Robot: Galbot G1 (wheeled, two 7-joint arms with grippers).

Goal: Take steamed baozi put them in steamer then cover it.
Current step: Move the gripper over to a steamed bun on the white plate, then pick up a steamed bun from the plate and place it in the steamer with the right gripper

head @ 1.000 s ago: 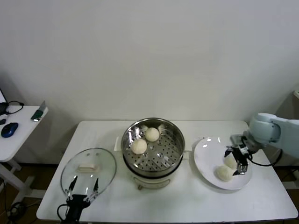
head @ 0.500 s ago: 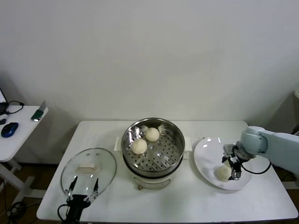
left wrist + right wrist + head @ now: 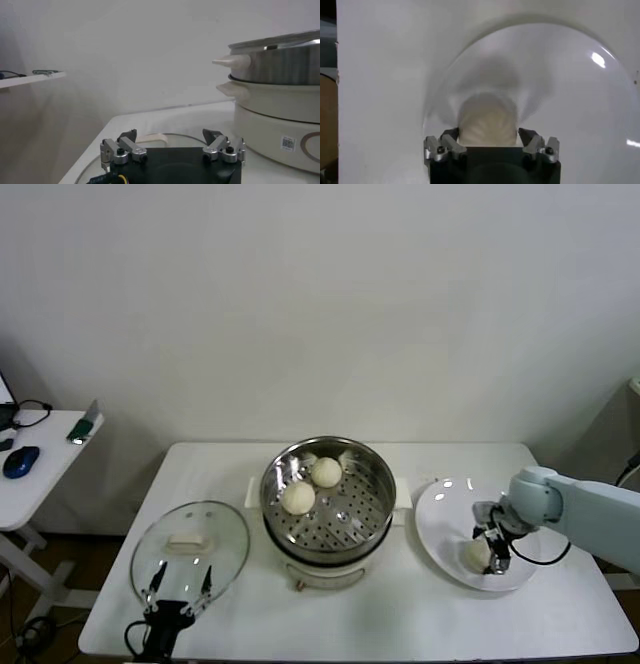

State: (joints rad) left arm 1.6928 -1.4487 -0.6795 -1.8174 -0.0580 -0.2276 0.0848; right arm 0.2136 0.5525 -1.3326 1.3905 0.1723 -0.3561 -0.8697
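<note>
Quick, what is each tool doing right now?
Left tool: open, empty, over the cover.
Right tool: open around a baozi on the plate.

Steamer uncovered; cover lies well apart, leftward.

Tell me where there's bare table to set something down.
Bare table runs along the near edge in front of the steamer, and at the far left corner behind the cover. The right side is crowded: plate, baozi, right gripper.

The right gripper hides one baozi on the plate; contact with its jaws is unclear.
</note>
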